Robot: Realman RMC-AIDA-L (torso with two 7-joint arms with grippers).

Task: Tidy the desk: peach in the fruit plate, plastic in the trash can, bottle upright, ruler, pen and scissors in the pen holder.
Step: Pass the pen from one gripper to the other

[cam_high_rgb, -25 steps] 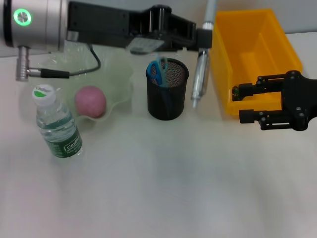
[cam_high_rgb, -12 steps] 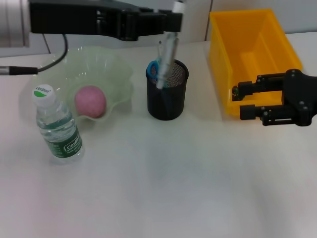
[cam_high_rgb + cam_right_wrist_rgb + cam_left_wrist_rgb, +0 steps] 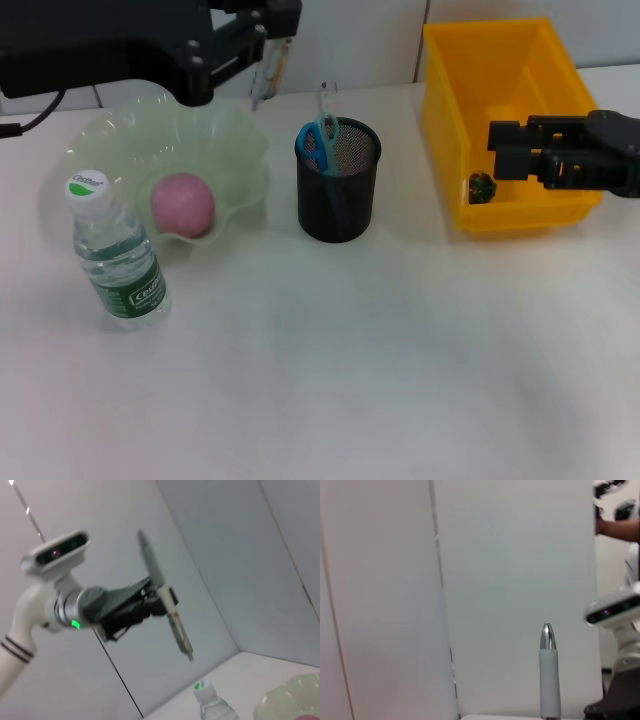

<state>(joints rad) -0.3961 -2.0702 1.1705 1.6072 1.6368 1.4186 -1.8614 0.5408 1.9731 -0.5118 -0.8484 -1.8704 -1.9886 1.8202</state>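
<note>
Bottle label: the bottle [image 3: 116,259] carries a green band with white lettering, too small to read; its white cap has a green mark on top.
Bottle: upright on the table [image 3: 340,370], just in front of the fruit plate's left side (also visible low in the right wrist view).
Left gripper: the left gripper [image 3: 262,35] is raised at the back of the scene, above the far edge of the fruit plate, its fingers clamped on the pen.
Pen: the pen [image 3: 269,70] is gripped near its middle and hangs tilted, tip up, in the air to the left of the pen holder and clear of it; in the left wrist view its pale barrel and silver end [image 3: 549,672] stand against a plain wall.
Right gripper: the right gripper [image 3: 520,150] hovers over the open yellow trash can, fingers apart, nothing between them.
Peach: the peach [image 3: 183,204] lies in the pale green fruit plate [image 3: 235,150].
Pen holder: the black mesh pen holder [image 3: 338,180] stands between plate and can, with the blue-handled scissors [image 3: 317,144] and the clear ruler [image 3: 327,100] sticking out of it.
Trash can: the trash can [image 3: 500,90] holds a small dark scrap of plastic [image 3: 483,186] near its front wall.
</note>
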